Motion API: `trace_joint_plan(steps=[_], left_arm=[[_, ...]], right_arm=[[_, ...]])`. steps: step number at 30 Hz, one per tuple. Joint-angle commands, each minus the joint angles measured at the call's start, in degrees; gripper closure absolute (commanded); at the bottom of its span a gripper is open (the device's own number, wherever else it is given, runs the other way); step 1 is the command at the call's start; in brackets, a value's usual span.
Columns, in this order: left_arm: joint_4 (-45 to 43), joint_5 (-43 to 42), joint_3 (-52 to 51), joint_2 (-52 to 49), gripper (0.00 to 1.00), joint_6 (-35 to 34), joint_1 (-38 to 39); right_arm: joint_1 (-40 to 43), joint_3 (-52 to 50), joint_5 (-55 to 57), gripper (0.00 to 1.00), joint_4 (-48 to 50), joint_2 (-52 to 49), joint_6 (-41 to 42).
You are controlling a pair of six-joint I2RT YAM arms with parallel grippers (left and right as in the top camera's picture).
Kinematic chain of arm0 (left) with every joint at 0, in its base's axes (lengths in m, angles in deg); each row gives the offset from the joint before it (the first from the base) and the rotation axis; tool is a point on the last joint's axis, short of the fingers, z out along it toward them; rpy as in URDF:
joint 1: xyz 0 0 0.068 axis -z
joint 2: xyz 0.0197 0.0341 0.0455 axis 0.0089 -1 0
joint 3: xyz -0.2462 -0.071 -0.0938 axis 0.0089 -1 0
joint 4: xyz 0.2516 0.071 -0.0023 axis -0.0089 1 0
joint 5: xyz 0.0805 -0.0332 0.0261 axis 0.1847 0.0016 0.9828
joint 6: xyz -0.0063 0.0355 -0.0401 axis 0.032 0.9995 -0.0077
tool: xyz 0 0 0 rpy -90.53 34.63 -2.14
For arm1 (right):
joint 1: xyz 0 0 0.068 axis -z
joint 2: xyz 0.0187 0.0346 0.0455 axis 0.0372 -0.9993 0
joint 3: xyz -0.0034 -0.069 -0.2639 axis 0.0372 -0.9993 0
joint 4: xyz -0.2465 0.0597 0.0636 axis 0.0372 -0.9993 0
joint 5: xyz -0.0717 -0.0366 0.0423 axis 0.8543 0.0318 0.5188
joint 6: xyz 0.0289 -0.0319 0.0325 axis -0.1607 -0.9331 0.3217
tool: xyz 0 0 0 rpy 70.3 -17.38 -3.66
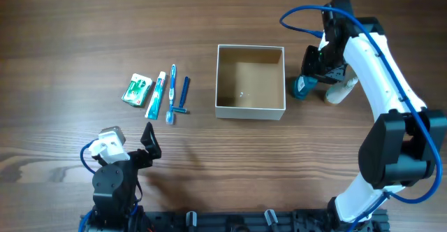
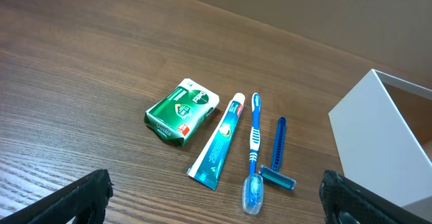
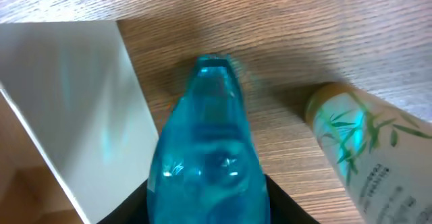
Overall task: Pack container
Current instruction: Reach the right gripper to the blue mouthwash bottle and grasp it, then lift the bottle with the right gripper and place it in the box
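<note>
The container [image 1: 250,110] is a square white-walled box with a tan inside, at the table's middle; its wall shows in the right wrist view [image 3: 74,102] and its corner in the left wrist view [image 2: 378,136]. My right gripper [image 1: 312,75] is shut on a clear blue bottle [image 3: 206,156], held just right of the container [image 1: 302,87]. A white bottle with green leaves [image 1: 341,91] lies beside it [image 3: 368,143]. My left gripper [image 1: 148,142] is open and empty, near the front edge, short of the toiletries [image 2: 216,204].
Left of the container lie a green box [image 1: 136,89] [image 2: 182,111], a toothpaste tube [image 1: 156,93] [image 2: 219,142], a blue toothbrush [image 1: 171,94] [image 2: 254,150] and a blue razor [image 1: 184,96] [image 2: 278,158], side by side.
</note>
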Motion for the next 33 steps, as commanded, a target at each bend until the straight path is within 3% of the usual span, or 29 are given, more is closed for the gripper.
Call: trace_joint_plan(steps=[1,7,10,15,20,21,25,26,27,29,33], left_arm=[[-0.2,-0.9,-0.2,0.3,0.0,0.7,-0.3],[-0.2,-0.9,-0.2,0.3,0.0,0.7,-0.3],[-0.2,-0.9,-0.2,0.3,0.0,0.7,-0.3],[-0.2,-0.9,-0.2,0.3,0.0,0.7,-0.3],[-0.2,-0.9,-0.2,0.3,0.0,0.7,-0.3],[-0.2,-0.9,-0.2,0.3,0.0,0.7,-0.3],[-0.2,-0.9,-0.2,0.3,0.0,0.7,-0.3],[-0.2,-0.9,-0.2,0.3,0.0,0.7,-0.3],[-0.2,-0.9,-0.2,0.3,0.0,0.7,-0.3],[-0.2,-0.9,-0.2,0.3,0.0,0.7,-0.3],[-0.2,-0.9,-0.2,0.3,0.0,0.7,-0.3]], right_arm=[[-2.4,-0.7,3.3,0.67,-0.9,7.6,-2.7],[-10.8,-0.2,8.1,0.75,-2.7,24.0,-2.0],[-15.2,-0.1,8.1,0.79,-2.2,27.5,-1.0],[-18.4,-0.1,8.1,0.78,2.6,19.5,2.0],[-17.8,-0.1,8.2,0.76,7.6,2.7,3.5],[-17.5,-0.1,8.2,0.72,8.6,1.9,3.8],[-17.3,-0.1,8.8,0.75,12.7,1.4,3.8],[-17.3,-0.1,8.9,0.49,12.7,1.4,3.1],[-17.3,-0.1,8.7,0.37,12.5,1.4,1.9],[-17.3,0.8,8.7,0.29,9.2,2.5,0.6],[-17.3,4.1,8.8,0.26,0.1,12.0,0.5]])
